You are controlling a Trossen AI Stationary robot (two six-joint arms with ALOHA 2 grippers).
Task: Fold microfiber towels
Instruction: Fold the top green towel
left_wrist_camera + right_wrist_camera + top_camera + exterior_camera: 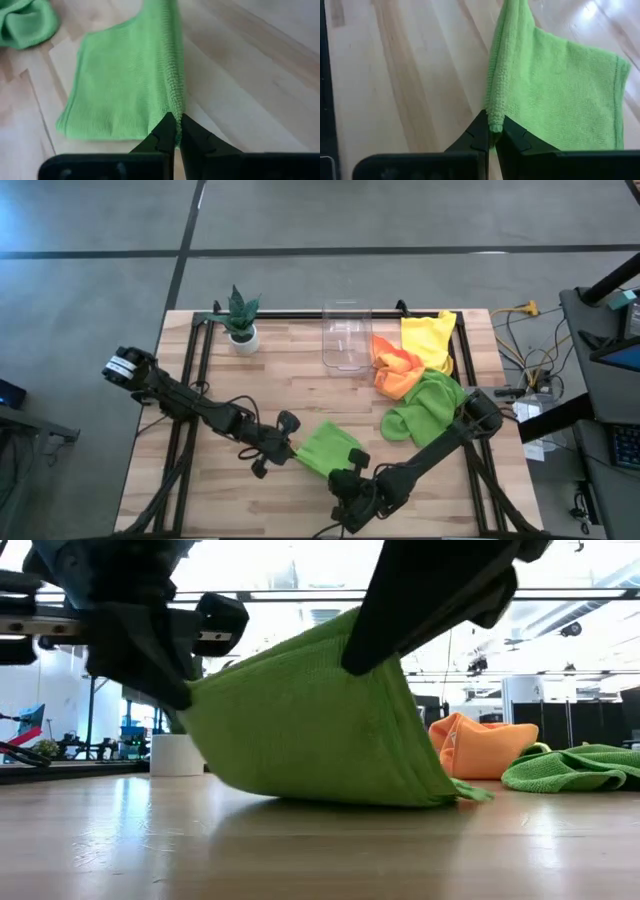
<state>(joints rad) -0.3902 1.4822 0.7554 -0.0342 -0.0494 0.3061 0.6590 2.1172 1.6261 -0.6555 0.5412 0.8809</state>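
left gripper [174, 131] pinched on green towel [328, 448] edge | right gripper [492, 134] pinched on opposite edge | towel hangs between them, bottom touching table [200, 480]

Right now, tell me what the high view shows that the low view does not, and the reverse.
Only the high view shows the clear bin, the potted plant's leaves and both whole arms.

Only the low view shows that the lime green towel is lifted along its top edge, hanging with its lower edge on the table.

Both show that towel held between the left gripper and right gripper, each shut on it, plus the orange towel and the second green towel lying loose.
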